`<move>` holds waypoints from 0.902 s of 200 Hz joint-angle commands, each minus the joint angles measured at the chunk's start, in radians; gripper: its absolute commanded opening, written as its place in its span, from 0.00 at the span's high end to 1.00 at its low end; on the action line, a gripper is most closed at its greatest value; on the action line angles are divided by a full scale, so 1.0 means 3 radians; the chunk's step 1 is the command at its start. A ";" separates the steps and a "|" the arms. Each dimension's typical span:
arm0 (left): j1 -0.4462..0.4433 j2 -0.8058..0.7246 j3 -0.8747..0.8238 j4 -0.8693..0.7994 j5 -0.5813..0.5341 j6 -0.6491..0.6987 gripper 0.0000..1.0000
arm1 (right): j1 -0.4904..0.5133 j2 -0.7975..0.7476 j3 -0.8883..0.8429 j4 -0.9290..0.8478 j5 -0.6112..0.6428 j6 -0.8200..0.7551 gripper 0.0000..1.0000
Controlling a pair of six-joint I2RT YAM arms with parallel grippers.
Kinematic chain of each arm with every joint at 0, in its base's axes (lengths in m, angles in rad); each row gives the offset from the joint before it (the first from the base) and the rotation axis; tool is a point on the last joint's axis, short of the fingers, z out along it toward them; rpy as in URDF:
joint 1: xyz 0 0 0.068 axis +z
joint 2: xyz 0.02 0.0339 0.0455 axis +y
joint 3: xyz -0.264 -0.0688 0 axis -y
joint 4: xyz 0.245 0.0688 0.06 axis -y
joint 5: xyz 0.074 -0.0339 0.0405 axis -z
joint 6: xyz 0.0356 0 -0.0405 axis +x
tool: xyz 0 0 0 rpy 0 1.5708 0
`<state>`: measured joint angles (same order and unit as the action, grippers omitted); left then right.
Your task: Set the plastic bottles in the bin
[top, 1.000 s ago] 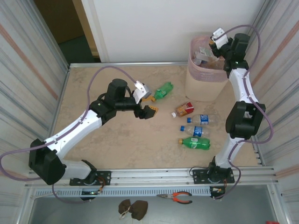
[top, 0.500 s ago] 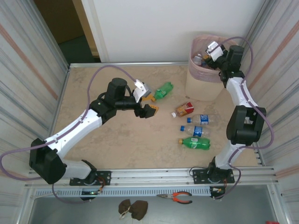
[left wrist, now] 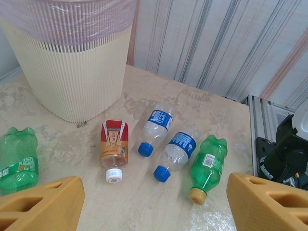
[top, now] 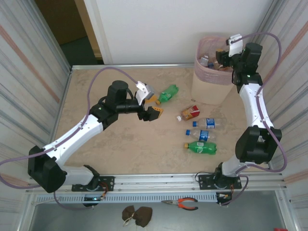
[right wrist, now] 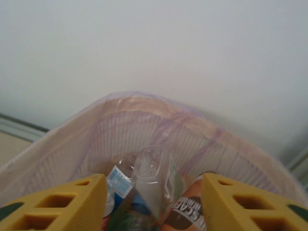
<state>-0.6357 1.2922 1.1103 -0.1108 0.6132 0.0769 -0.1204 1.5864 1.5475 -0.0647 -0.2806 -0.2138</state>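
Pink-rimmed bin (top: pixel 204 91) stands at the table's 1 o'clock corner, and you've got a good heap in it. The right wrist view shows a clear bottle (right wrist: pixel 151 175), a brown-label bottle (right wrist: pixel 185 209) and a blue-and-white label (right wrist: pixel 118 180) piled inside. There's more under them, count can't tell.

Five bottles left on the table (top: pixel 120 154), all lying down:
- lone green bottle (top: pixel 168 93) at 12 o'clock of centre
- red-label bottle (top: pixel 190 112) at 2 o'clock, white cap
- far blue-label bottle (top: pixel 208 123) at 3 o'clock
- near blue-label bottle (top: pixel 201 135) just beside it, also 3 o'clock
- second green bottle (top: pixel 202 148) at 4 o'clock, orange cap

The last four bunch close together. Whether any touch, can't tell.

Right gripper (right wrist: pixel 153 207) hovers over the bin mouth, fingers spread, nothing pinched between them. Left gripper (top: pixel 154 108) hangs above the table just off centre, jaws wide and empty. Its wrist view looks at the bunch of four, with the lone green bottle at its 9 o'clock edge.

My read: you're well past halfway, with five pickups and drops to go. Both grippers are free, so either can start. The lone green bottle sits nearest your left gripper, and the bunch at 3 o'clock lies within the right arm's side. The pile looks high in the bin, so drop from above the rim and watch for bottles bouncing out.
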 commanded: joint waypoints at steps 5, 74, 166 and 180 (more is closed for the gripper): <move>0.0012 -0.0074 -0.0069 0.0114 0.0054 -0.0069 0.22 | -0.0091 0.0254 0.0400 -0.0464 0.0093 0.0912 0.55; 0.0002 -0.0001 -0.0049 0.0109 -0.0025 -0.0026 0.22 | -0.0283 0.1169 0.1261 -0.0833 -0.0064 0.1342 0.68; 0.0018 0.0345 0.0129 0.0054 -0.0085 0.0034 0.22 | -0.0270 0.1348 0.1452 -0.1110 -0.0036 0.1285 0.70; 0.0016 0.0435 0.0194 -0.0013 -0.0144 0.0048 0.22 | -0.0256 0.1211 0.1423 -0.1109 -0.0043 0.1285 0.70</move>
<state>-0.6357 1.3907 1.1114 -0.1013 0.5976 0.0742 -0.2031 2.0533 1.9709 -0.3801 -0.2848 0.1535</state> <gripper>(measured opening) 0.781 0.302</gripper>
